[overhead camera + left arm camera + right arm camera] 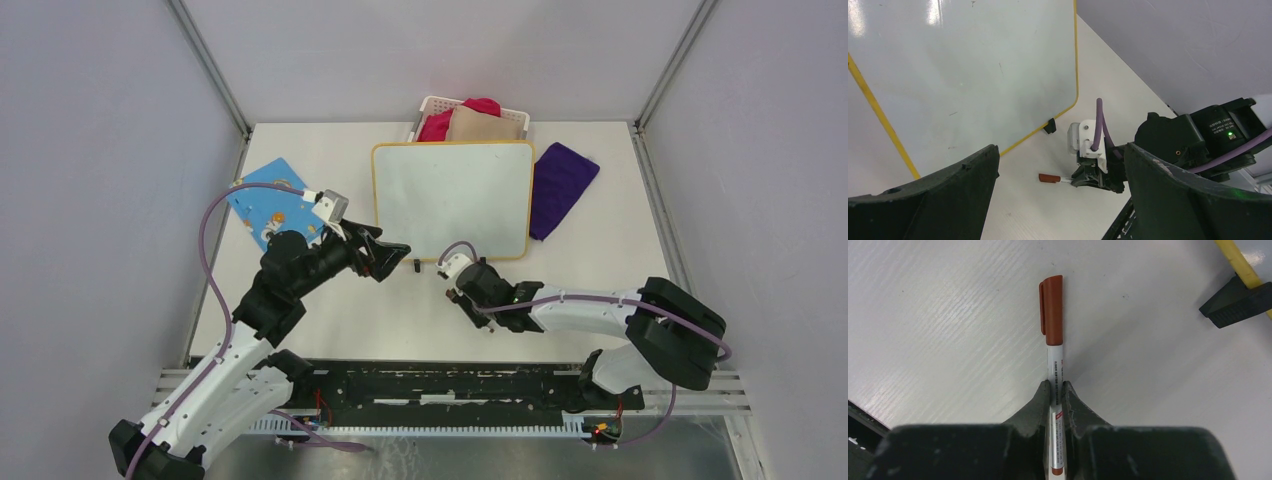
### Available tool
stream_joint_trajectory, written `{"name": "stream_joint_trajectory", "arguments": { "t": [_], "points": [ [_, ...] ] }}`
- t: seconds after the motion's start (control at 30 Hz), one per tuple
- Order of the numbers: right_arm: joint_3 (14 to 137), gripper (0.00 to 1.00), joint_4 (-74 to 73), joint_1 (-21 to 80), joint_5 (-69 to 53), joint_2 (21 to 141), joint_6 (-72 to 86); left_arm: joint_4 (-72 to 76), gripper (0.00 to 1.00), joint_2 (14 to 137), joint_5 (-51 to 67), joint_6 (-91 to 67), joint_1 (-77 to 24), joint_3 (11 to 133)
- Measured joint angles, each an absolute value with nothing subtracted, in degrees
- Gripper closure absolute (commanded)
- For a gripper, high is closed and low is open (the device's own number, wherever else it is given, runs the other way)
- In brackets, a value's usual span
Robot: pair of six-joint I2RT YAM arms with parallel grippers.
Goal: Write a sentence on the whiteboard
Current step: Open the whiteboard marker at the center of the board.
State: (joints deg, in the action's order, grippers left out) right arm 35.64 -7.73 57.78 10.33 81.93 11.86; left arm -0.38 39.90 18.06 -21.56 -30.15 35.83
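Note:
The whiteboard [452, 200] with its yellow-orange rim lies at the table's middle back. Its surface is blank, with no red writing on it. It also fills the upper left of the left wrist view [963, 75]. My right gripper [452, 290] is low over the table just in front of the board's near edge. It is shut on a white marker [1054, 340] whose red cap [1048, 178] is on and points away from the jaws [1055, 385]. My left gripper [395, 258] is open and empty beside the board's near left corner, facing the right gripper [1093, 177].
A white basket [470, 118] with red and tan cloths stands behind the board. A purple cloth [562, 185] lies to its right. A blue board [275, 210] lies at the left. A black foot [1235, 302] of the whiteboard is close to the marker.

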Motion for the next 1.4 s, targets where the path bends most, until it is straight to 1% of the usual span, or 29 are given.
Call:
{"name": "stream_joint_trajectory", "arguments": {
  "t": [0.07,0.23,0.33,0.47,0.7,0.9,1.03,1.2,1.4],
  "points": [
    [35.64,1.0,-7.6,57.6,10.2,81.93,11.9,-0.38,0.01,39.9,18.06,-21.56,-30.15,35.83],
    [34.41,1.0,-6.35,57.25,9.74,80.73,12.4,-0.38,0.01,39.81,18.02,-21.56,-30.2,35.83],
    [32.05,1.0,-5.69,57.25,9.3,77.6,12.8,-0.38,0.02,39.81,17.93,-21.56,-30.44,35.83],
    [29.15,1.0,-3.7,57.25,9.17,70.26,13.26,-0.36,0.02,39.81,17.41,-21.56,-30.81,35.83],
    [24.51,1.0,3.66,57.25,8.29,53.95,13.89,-0.1,0.0,39.83,16.34,-21.63,-31.64,35.83],
    [21.3,1.0,10.13,57.25,6.85,44.29,14.87,1.15,0.0,40.53,16.62,-24.14,-31.77,36.86],
    [20.73,1.0,15.05,57.25,6.24,41.23,15.4,3.46,0.0,42.61,17.23,-28.21,-32.03,38.89],
    [20.73,1.0,20.03,57.28,6.26,40.88,15.92,6.13,0.0,48.29,17.85,-33.39,-34.04,42.72],
    [21.1,1.0,23.14,57.28,6.26,41.47,16.69,7.33,0.0,53.95,14.33,-34.87,-43.42,45.74]
  ]
}}
